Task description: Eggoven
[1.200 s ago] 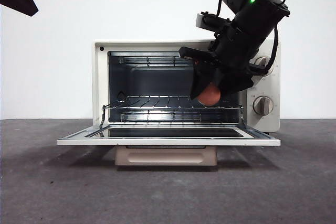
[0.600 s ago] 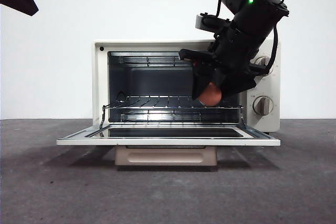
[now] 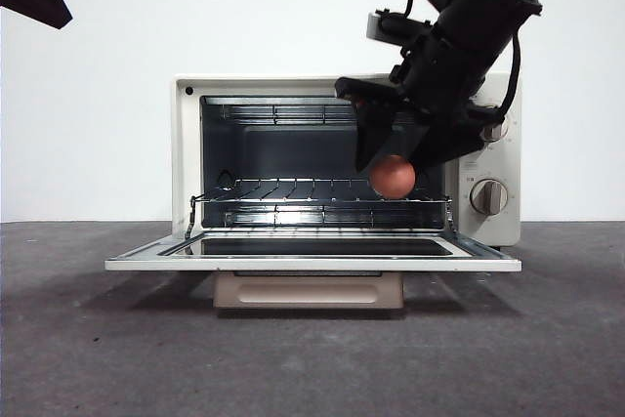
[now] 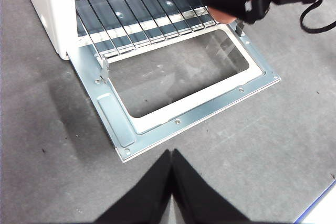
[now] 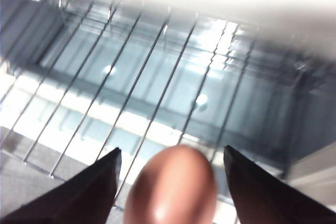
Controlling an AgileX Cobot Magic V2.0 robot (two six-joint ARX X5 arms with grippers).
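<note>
Front view: I see the egg [image 3: 393, 178] on the rack [image 3: 322, 192] at the open oven [image 3: 186, 153], right gripper [image 3: 395, 158] above it. Left wrist view: my left gripper [image 4: 171, 153] is closed over the tabletop [image 4: 47, 129]. Right wrist view: my fingers [image 5: 89, 187] stand apart, clear of the egg.

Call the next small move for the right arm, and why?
Probably lift the right gripper clear and back out of the toaster oven. Its jaws stand wide of the egg, which looks to rest on the wire rack. The left gripper waits, shut.
</note>
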